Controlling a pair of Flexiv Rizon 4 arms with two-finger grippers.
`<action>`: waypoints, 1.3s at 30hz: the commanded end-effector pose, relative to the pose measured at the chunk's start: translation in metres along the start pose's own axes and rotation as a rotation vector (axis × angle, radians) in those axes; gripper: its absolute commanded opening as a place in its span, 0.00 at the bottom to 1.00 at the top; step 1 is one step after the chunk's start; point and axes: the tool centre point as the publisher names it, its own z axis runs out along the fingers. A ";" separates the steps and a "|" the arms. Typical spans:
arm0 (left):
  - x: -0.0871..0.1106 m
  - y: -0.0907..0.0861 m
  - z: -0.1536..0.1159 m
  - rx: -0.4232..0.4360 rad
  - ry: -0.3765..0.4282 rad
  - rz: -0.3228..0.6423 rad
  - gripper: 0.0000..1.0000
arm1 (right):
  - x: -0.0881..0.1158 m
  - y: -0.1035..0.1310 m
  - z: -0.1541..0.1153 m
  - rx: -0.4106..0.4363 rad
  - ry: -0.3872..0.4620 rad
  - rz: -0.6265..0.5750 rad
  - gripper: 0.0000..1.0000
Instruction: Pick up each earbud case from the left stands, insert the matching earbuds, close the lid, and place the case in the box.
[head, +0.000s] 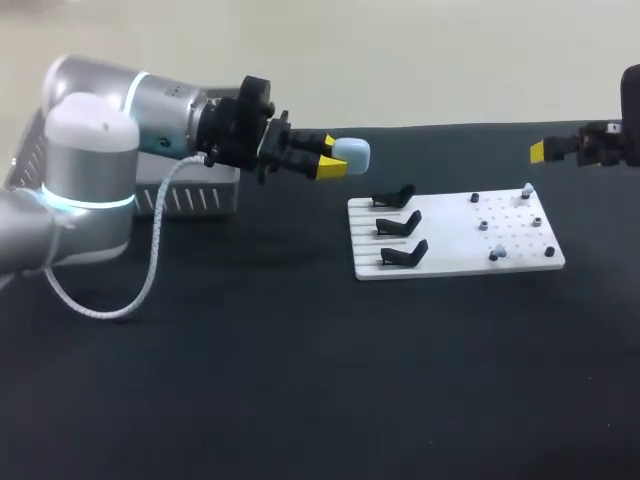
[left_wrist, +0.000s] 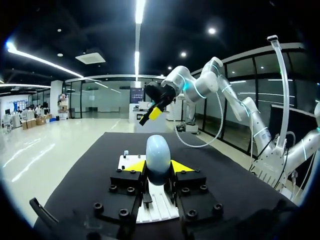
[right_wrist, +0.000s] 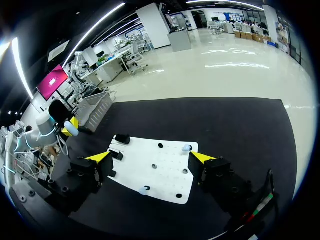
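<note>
Earbud case (head: 352, 152), pale blue and rounded, is clamped from both sides between the yellow tips of the left gripper (head: 335, 156), in the air to the left of the white board (head: 450, 235). Three black stands (head: 398, 225) line the board's left side, and small pale earbuds (head: 527, 190) sit on its right part. The right gripper (head: 545, 150) hangs past the board's right end, its jaws spread wide. A mesh basket (head: 190, 195) sits behind the left arm.
</note>
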 end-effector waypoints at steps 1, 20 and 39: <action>0.000 -0.006 0.001 -0.082 -0.025 0.012 0.00 | 0.000 0.000 0.000 0.002 0.000 0.000 1.00; 0.000 -0.006 0.001 -0.082 -0.025 0.012 0.00 | 0.012 0.027 -0.009 -0.079 0.039 -0.007 1.00; 0.000 -0.006 0.001 -0.082 -0.025 0.012 0.00 | 0.024 0.154 0.015 0.053 0.153 -0.255 1.00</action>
